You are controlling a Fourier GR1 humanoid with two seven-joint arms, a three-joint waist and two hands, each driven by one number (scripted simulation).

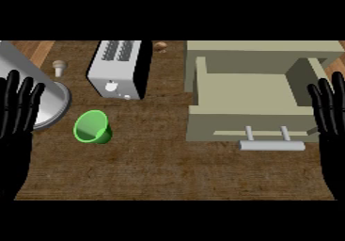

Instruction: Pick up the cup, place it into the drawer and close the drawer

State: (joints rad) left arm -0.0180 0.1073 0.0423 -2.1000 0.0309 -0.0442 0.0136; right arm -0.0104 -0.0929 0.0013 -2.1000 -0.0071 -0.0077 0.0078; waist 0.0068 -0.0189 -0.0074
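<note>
On the desk (168, 174) we see the cup (92, 127) at left, in front of the toaster (119, 68). The open drawer (247, 101) sits at right, its handle (271, 143) facing us. Left hand (15, 106) rests at the left edge, right hand (331, 108) at the right edge.

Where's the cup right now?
In the head view the cup sits on the counter at left, just in front of the toaster and right of the left hand, well left of the open drawer.

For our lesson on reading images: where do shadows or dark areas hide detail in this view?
Head view: the toaster has a black right side with no detail; both black hands, left hand and right hand, show little surface detail; the green cup is partly in shadow.
</note>
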